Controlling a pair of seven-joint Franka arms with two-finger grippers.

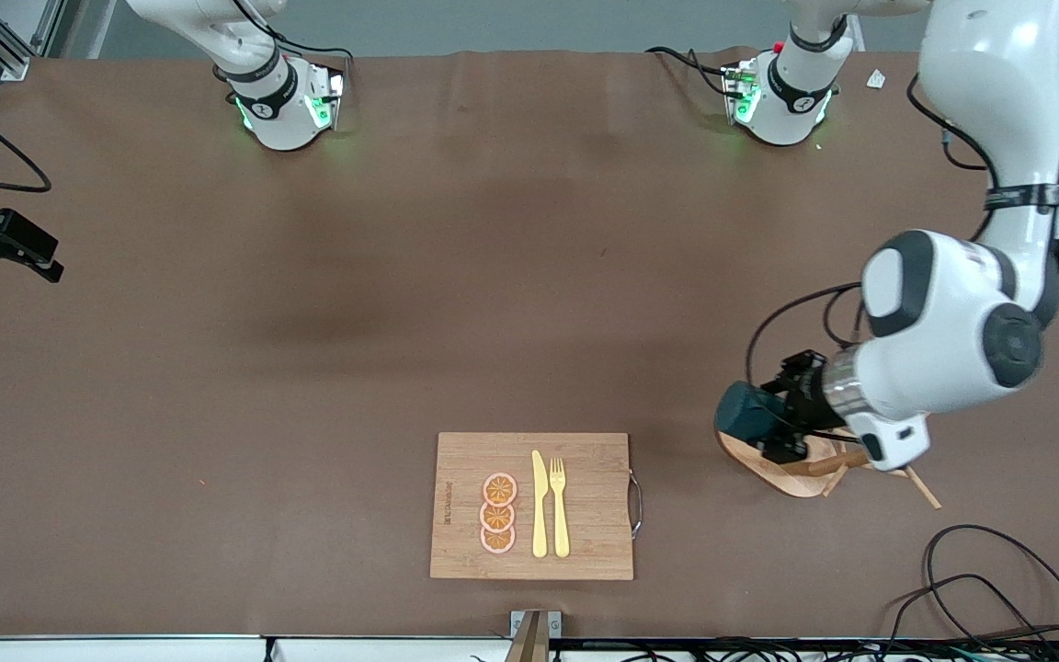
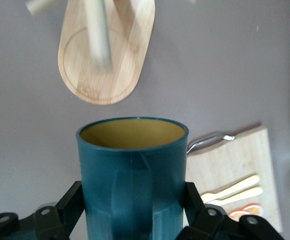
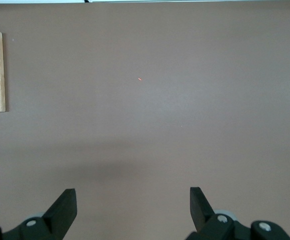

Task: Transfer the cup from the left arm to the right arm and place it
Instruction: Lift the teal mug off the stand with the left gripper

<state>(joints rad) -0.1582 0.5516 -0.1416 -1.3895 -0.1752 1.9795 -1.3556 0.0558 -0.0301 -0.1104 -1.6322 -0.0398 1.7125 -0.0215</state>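
The cup [image 1: 745,412] is dark teal with a yellowish inside. My left gripper [image 1: 766,421] is shut on it and holds it in the air over the edge of a wooden mug stand [image 1: 791,471]. In the left wrist view the cup [image 2: 132,170] sits between the black fingers [image 2: 71,202], its mouth pointing away from the wrist. The stand's base [image 2: 110,75] lies below it. My right gripper [image 3: 132,197] is open and empty over bare table, at the right arm's end [image 1: 33,257].
A wooden cutting board [image 1: 585,552] with a metal handle lies near the front edge. It carries a yellow knife [image 1: 540,504], a yellow fork [image 1: 559,504] and three orange slices [image 1: 498,515]. Black cables [image 1: 998,588] lie at the left arm's front corner.
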